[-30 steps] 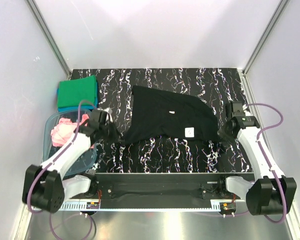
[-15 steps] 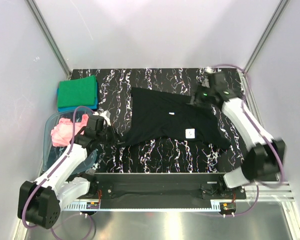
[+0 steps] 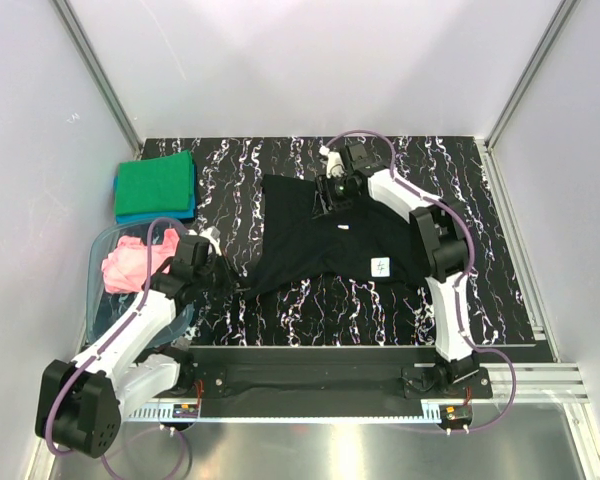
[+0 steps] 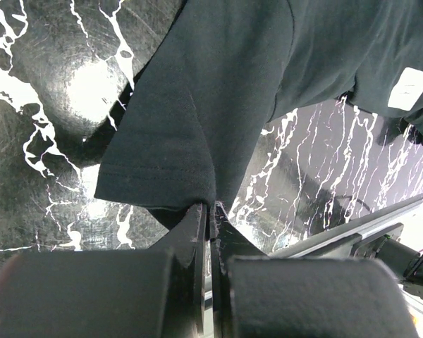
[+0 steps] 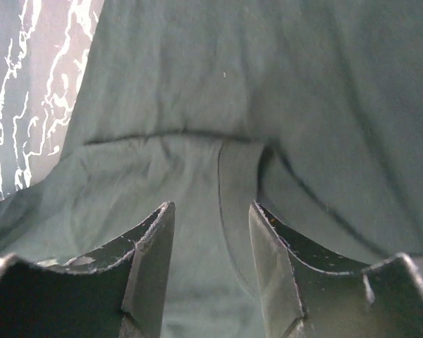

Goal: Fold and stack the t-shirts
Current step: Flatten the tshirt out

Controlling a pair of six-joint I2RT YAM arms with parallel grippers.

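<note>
I'm pinching the near-left sleeve (image 4: 166, 151) of the black shirt (image 3: 330, 245) in the closed left jaws | I'm hovering the open right jaws just above its far edge, cloth lying directly beneath | shirt is sprawling mid-counter (image 3: 230, 160), running left-right between both arms.

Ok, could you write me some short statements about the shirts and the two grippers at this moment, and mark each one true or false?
1. The left gripper is shut on an edge of the black t-shirt. True.
2. The right gripper is clamped on the black t-shirt. False: its jaws stand open over the cloth and grip nothing.
3. The green t-shirt lies folded on top of the blue t-shirt. True.
4. The pink t-shirt is spread flat on the table. False: it lies crumpled in the clear tub.
</note>
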